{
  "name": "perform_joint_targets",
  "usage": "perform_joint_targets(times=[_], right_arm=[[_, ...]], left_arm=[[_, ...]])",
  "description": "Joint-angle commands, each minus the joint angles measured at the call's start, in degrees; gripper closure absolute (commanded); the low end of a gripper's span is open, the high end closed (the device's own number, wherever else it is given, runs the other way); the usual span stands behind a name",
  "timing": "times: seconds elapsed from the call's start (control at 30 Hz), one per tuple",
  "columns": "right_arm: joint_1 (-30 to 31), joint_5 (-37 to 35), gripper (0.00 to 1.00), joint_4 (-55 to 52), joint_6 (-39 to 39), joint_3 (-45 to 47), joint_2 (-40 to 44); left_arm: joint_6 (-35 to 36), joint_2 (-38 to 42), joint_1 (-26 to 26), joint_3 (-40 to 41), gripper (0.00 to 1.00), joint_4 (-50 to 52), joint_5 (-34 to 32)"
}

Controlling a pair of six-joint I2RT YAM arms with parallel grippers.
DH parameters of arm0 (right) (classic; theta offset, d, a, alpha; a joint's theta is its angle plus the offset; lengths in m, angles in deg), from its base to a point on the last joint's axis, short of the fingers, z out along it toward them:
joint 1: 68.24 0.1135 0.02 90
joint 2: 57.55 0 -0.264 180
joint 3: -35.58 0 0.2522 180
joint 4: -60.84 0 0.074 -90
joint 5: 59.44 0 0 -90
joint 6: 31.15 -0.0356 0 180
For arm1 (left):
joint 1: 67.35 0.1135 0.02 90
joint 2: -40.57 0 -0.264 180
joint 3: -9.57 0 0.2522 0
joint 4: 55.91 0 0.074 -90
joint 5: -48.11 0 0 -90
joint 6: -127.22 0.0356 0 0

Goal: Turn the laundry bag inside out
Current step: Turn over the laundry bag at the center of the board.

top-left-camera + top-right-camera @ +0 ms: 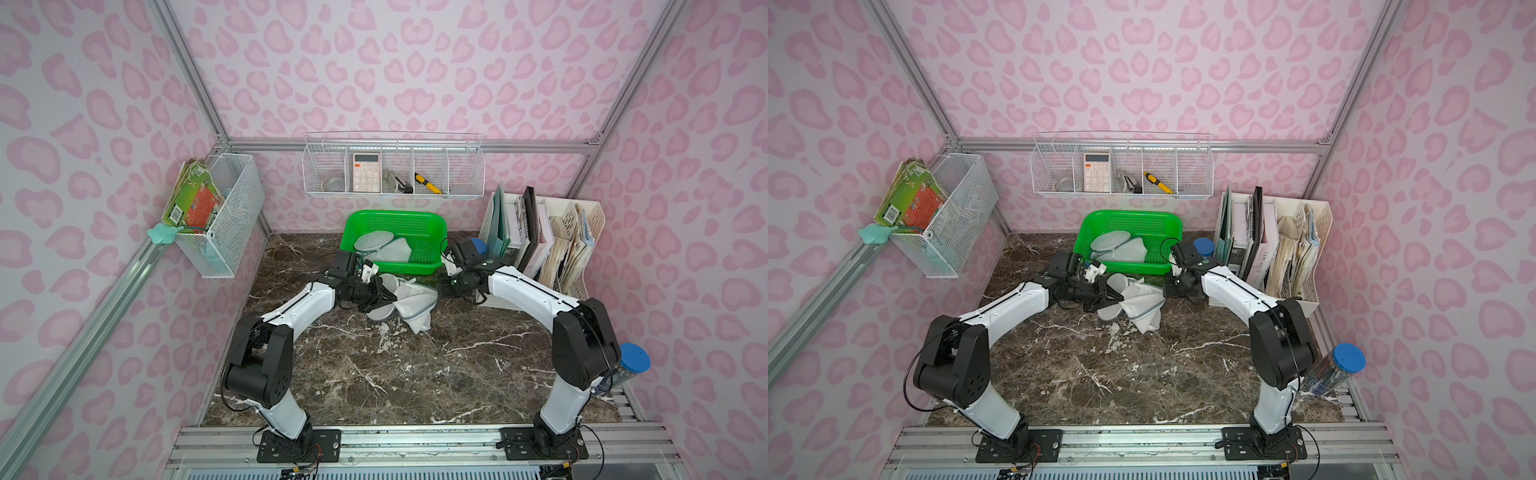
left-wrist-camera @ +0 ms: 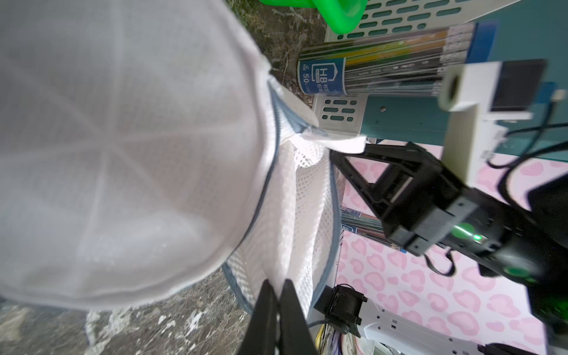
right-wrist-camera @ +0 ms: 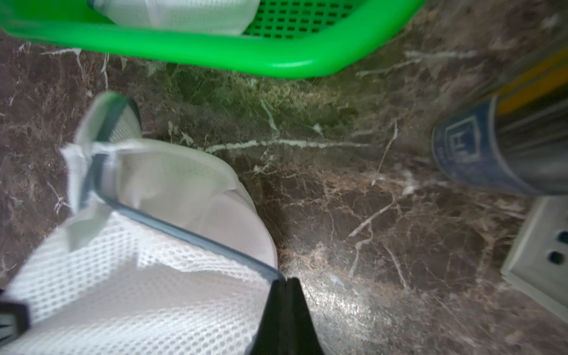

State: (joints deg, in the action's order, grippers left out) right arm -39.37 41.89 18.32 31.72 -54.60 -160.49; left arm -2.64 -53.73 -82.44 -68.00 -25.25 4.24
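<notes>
A: The laundry bag [image 1: 409,305] hangs crumpled from the two grippers, just before the green basket [image 1: 432,266]. Light, limp mesh, I judge.

B: The left gripper [image 2: 279,284] pinches its mesh; the right gripper [image 3: 287,281] is clamped on the zip rim, probably the firmest hold.

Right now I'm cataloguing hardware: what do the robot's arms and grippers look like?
The left arm and right arm have white shells, black joints and thin black cables. The left gripper and right gripper have slim black tapered fingers.
</notes>
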Motion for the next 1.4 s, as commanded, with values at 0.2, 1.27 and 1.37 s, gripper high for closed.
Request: perform_joint_targets(times=[0.2, 1.27, 1.37], right_arm=[[2.0, -1.8, 1.00, 3.2, 1.8, 4.0, 1.0], [9.6, 7.6, 0.47, 9.0, -13.4, 2.6, 3.0], [9.0, 8.3, 0.47, 9.6, -14.1, 2.9, 2.8]], left_arm=[[1.8, 0.4, 1.3, 0.7, 1.00, 0.2, 1.6], [-16.9, -1.6, -1.3, 2.7, 1.00, -14.7, -14.1], [-17.1, -1.4, -1.4, 3.0, 1.00, -14.7, -14.1]])
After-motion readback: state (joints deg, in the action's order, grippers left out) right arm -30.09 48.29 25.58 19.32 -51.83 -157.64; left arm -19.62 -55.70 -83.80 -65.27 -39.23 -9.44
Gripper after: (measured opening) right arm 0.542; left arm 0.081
